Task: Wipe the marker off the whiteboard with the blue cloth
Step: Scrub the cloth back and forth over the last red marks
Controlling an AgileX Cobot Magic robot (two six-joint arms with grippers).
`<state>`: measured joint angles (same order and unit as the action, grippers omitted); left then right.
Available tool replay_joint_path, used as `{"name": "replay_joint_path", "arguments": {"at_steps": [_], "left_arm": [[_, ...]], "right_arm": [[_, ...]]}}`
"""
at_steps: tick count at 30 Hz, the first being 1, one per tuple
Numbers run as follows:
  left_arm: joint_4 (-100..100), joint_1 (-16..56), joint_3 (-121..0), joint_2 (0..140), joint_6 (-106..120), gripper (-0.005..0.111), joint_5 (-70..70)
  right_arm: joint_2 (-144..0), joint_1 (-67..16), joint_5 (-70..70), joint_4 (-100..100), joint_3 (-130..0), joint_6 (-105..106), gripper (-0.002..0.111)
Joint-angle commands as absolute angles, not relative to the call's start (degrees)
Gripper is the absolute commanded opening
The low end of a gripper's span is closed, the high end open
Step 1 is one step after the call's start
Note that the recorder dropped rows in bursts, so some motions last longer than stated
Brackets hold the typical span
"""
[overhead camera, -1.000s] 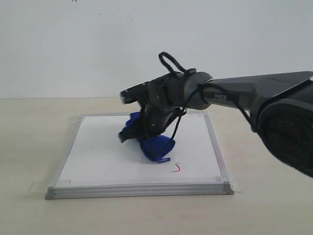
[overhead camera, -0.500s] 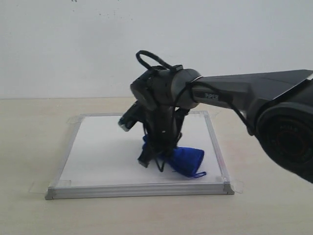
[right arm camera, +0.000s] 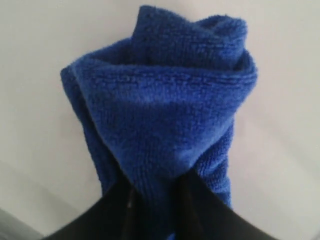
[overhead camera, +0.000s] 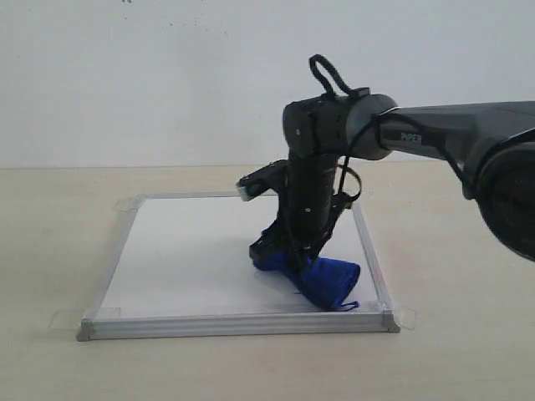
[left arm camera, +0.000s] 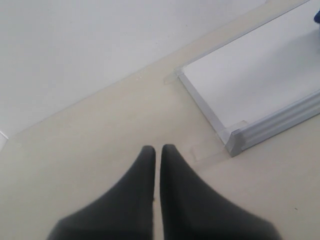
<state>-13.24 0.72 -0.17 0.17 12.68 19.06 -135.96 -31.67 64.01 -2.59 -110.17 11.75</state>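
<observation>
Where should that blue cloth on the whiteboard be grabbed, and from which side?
Pinch the bunched-up ridge of the blue cloth, coming down from above, as the right gripper does now. The folds gathered there stand up off the whiteboard and give thick material to pinch. The rest trails low on the board and is likely hard to get under.

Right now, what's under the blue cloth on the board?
The blue cloth lies on the whiteboard near its front right corner, with mostly bare white surface around it. A short bit of red marker shows just left of the cloth's lower part; the patch beneath the cloth is covered, so leftover writing there cannot be ruled out.
</observation>
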Motion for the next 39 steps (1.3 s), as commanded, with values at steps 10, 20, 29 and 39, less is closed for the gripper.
{"name": "replay_joint_path", "arguments": {"at_steps": [10, 20, 29, 39], "left_arm": [[-13.15, 0.58, 0.00, 0.00, 12.98, 0.004, 18.93], [-13.15, 0.58, 0.00, 0.00, 12.98, 0.004, 18.93], [-13.15, 0.58, 0.00, 0.00, 12.98, 0.004, 18.93], [-13.15, 0.58, 0.00, 0.00, 12.98, 0.004, 18.93]], "right_arm": [[-138.48, -39.33, 69.96, 1.68, -108.43, 19.28, 0.000], [-137.94, -28.40, 69.96, 13.87, -107.09, 1.42, 0.000], [-137.29, -28.17, 69.96, 0.00, -107.09, 0.40, 0.000], [-137.74, -39.99, 52.32, -14.74, -108.31, 10.60, 0.000]]}}
